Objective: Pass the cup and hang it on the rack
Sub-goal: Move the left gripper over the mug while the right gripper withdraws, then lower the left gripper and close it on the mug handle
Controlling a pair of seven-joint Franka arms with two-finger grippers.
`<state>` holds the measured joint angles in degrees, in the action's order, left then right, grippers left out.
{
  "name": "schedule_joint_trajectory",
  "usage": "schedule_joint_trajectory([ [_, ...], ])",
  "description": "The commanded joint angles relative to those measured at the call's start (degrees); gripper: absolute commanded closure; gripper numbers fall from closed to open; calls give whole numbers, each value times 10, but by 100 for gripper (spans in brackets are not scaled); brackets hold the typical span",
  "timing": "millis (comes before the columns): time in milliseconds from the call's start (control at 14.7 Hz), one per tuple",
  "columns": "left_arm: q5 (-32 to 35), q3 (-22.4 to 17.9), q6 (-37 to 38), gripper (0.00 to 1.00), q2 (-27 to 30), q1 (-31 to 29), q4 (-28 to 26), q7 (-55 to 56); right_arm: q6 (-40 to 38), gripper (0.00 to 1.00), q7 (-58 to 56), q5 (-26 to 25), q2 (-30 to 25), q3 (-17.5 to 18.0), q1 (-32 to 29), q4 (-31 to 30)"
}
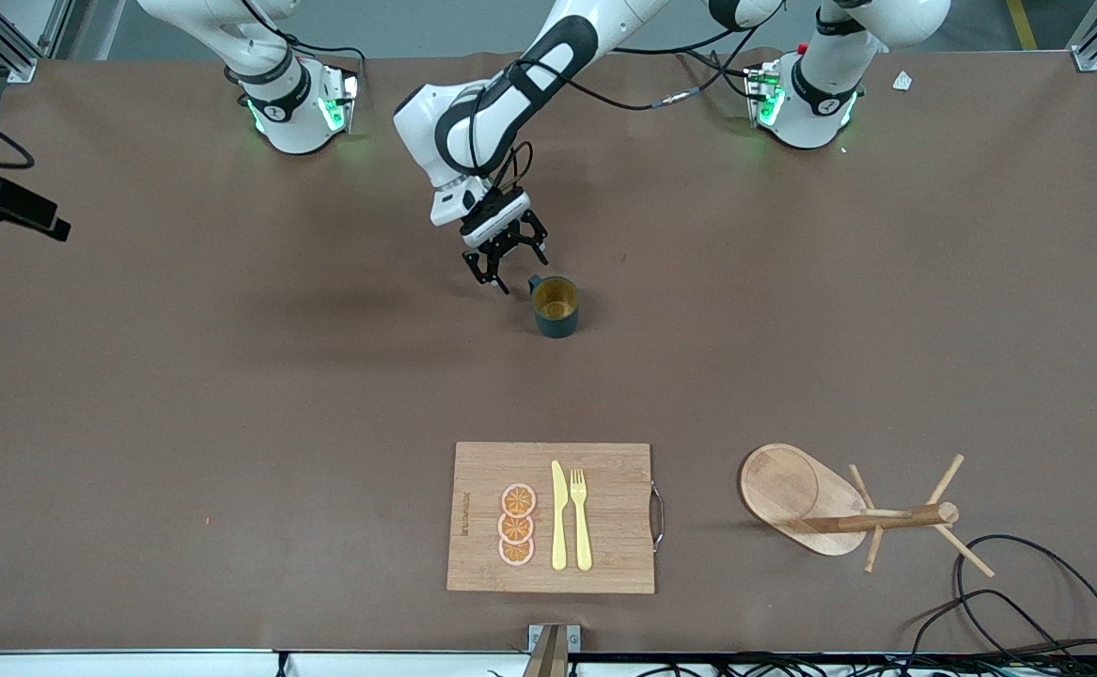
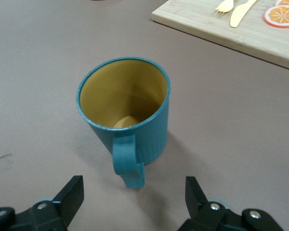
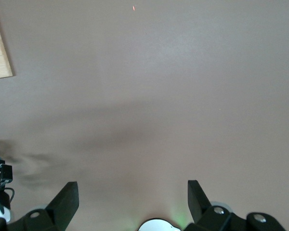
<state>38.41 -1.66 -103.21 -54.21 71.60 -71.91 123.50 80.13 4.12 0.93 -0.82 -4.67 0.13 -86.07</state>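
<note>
The cup [image 1: 556,306] stood upright on the table [image 1: 228,376], near its middle and well apart from the rack [image 1: 849,512], which stood nearer to the front camera at the left arm's end; the bamboo board [image 1: 553,517] with the knife [image 1: 558,515], the fork [image 1: 581,517] and the orange slices [image 1: 517,525] lay beside the rack, also nearer to the camera. The left gripper [image 1: 507,261] hung low just beside the cup, its fingers [image 2: 70,195] spread apart with nothing between them; in its wrist view the cup's handle [image 2: 127,161] pointed toward the gap, so I judged that the arm had lined itself up to take the cup by that side. The right gripper [image 3: 132,204] was also spread apart and empty over bare table; that arm was moving. In the front view the right gripper itself was cut off; the left fingers were not touching the table.
</note>
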Motion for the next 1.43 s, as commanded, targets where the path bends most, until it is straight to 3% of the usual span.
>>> schedule_joint_trajectory([
  [0,11,-15,14,11,-15,10,21,28,13,0,-3,0,-44,5,0,-45],
  [340,11,-47,14,18,-38,34,22,39,20,0,-4,0,-43,6,0,-46],
  [680,11,-49,13,29,-40,35,22,39,20,0,-54,-5,-42,5,-3,-45],
  [885,11,-54,11,41,-38,35,22,39,13,0,-61,-6,-42,5,0,-40],
  [1157,11,-56,11,42,-40,34,20,35,4,0,-53,0,-40,7,-3,-33],
  [1361,11,-61,11,52,-41,34,19,33,4,0,-53,0,-40,6,-5,-34],
])
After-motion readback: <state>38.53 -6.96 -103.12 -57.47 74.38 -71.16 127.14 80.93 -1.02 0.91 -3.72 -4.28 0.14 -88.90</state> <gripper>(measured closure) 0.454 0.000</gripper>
